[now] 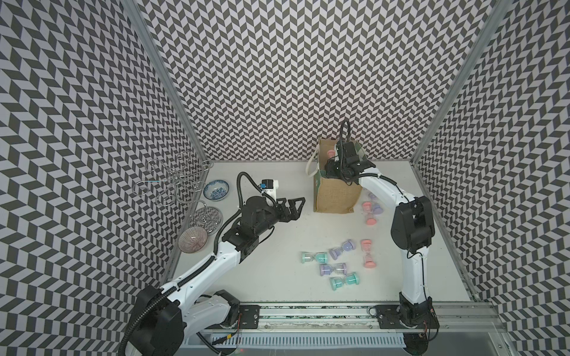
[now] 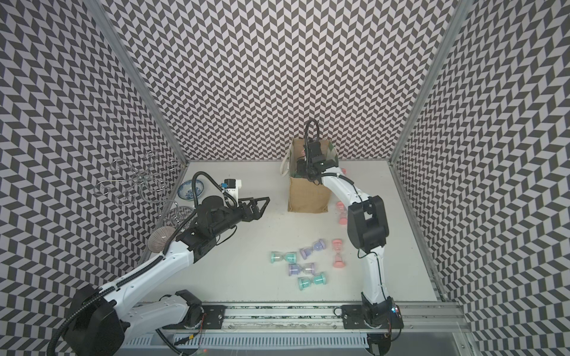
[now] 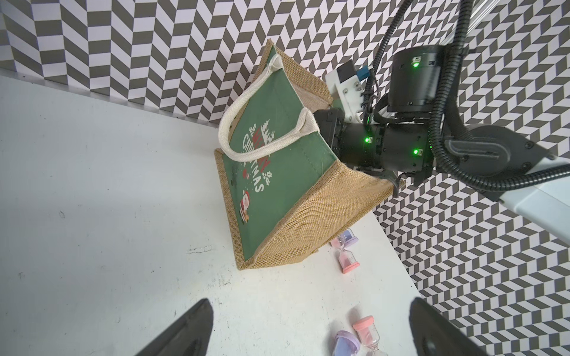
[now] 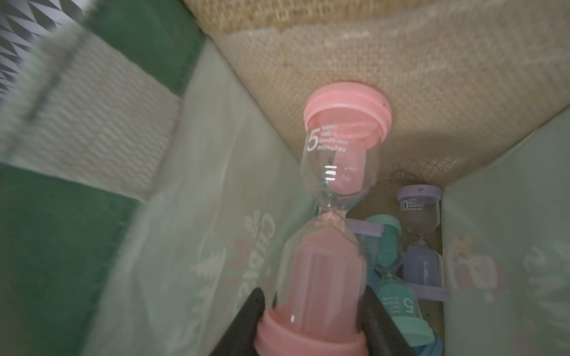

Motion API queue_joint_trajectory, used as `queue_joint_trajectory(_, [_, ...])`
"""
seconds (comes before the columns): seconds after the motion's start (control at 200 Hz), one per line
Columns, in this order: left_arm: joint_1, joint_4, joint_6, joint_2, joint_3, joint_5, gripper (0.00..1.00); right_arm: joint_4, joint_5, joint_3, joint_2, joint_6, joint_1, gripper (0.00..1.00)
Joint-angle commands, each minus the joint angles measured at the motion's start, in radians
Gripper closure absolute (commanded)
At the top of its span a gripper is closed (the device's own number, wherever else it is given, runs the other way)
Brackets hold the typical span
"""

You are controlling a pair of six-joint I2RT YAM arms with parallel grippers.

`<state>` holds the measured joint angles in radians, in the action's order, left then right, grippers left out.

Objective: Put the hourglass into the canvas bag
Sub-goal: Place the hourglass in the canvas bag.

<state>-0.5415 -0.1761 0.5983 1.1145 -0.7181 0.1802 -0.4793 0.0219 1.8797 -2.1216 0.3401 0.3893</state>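
The right gripper (image 4: 313,311) is down inside the canvas bag (image 1: 336,197), which stands upright near the back wall. Its claw pinches a pink hourglass (image 4: 339,172) by one end, above a purple hourglass (image 4: 419,209) and a teal hourglass (image 4: 398,296) on the bag's floor. The left gripper (image 1: 296,207) hangs over the table (image 1: 277,277) beside the bag, claw spread and empty, with loose hourglasses (image 1: 333,268) lying nearer the front.
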Motion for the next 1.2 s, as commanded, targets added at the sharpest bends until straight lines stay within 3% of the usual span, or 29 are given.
queue_joint_trajectory(0.0, [-0.004,-0.036,-0.001,0.0,-0.017,-0.009,0.01,0.017,-0.008,-0.017,-0.013,-0.005,0.0,0.59])
queue_joint_trajectory(0.21, [-0.006,-0.036,0.005,-0.002,-0.009,-0.013,0.01,-0.016,-0.025,-0.06,-0.028,0.014,0.016,0.57])
queue_joint_trajectory(0.385, [-0.006,-0.036,0.013,-0.009,-0.003,-0.016,0.01,0.073,-0.023,-0.194,0.027,0.055,0.039,0.55])
queue_joint_trajectory(0.621, [-0.006,-0.034,0.017,-0.017,0.007,-0.024,0.01,0.092,0.016,-0.245,0.04,0.059,0.074,0.49])
queue_joint_trajectory(1.191, [-0.006,-0.01,0.008,-0.042,-0.003,-0.035,0.01,0.125,0.004,-0.25,0.223,0.04,0.08,0.16])
